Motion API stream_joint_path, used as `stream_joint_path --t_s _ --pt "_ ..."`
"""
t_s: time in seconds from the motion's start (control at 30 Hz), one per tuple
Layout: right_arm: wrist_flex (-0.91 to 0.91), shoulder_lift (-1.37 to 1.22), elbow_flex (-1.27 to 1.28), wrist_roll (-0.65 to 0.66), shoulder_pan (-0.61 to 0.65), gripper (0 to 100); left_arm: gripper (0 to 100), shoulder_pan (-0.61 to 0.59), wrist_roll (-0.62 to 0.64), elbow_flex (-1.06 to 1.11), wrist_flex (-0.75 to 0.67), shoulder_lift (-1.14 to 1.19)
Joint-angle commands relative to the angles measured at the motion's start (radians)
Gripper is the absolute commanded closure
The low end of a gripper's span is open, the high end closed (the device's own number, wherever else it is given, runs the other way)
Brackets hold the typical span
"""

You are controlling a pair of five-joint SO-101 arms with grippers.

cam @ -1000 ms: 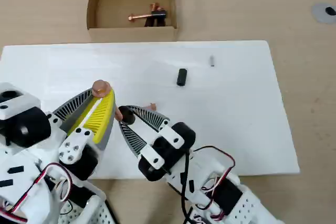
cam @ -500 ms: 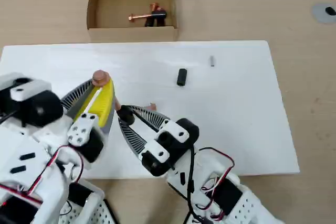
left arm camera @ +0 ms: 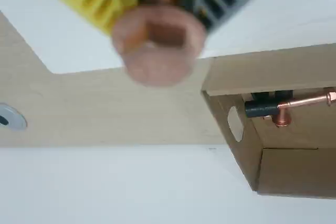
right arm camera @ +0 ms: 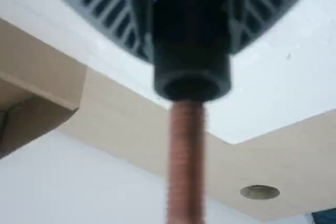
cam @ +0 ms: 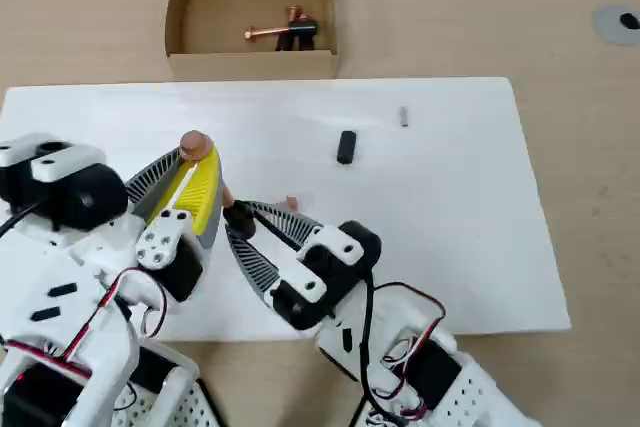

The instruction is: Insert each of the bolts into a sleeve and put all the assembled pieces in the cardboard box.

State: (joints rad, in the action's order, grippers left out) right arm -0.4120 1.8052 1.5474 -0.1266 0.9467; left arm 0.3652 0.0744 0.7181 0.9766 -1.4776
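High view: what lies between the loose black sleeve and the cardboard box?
The stretch from the loose black sleeve to the cardboard box is bare in the high view: just white board.

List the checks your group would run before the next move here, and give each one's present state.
1. Bolt gripped by the left fingers: ok.
2. Sleeve gripped by the right fingers: ok.
3. Copper shaft inside the sleeve: not yet, its tip is at the rim of the sleeve in the right wrist view.
4. Bolt pushed fully home: not yet.
5. Cardboard box open with room: ok, assembled pieces lie to one side inside.
6. All sleeves filled: not ok, a loose sleeve lies on the white sheet.
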Motion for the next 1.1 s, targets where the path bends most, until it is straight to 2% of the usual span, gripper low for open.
stream_joint_path --t_s 0.0,0.27,0.5,0.87,0.93,1.0,1.07 --pt "0.021 0.051 -0.042 -0.012 0.016 98.9 99 -0.006 0.008 0.003 -0.032 -0.005" --pt "0.021 0.05 -0.041 -0.011 0.016 98.9 99 0.003 0.009 0.009 -0.029 -0.005" --pt "0.021 0.05 -0.041 -0.009 0.016 98.9 99 0.124 0.009 -0.054 0.064 -0.021" --pt "0.021 0.05 -0.039 -0.008 0.016 98.9 99 0.069 -0.04 -0.06 0.123 -0.076" --pt "0.021 0.05 -0.039 -0.008 0.016 98.9 95 0.089 -0.046 -0.063 0.175 -0.071" --pt "0.021 0.05 -0.039 -0.008 0.016 98.9 83 0.164 -0.025 -0.071 0.265 -0.071" --pt "0.02 0.05 -0.039 -0.008 0.016 98.9 83 0.186 0.038 -0.069 0.275 -0.071"
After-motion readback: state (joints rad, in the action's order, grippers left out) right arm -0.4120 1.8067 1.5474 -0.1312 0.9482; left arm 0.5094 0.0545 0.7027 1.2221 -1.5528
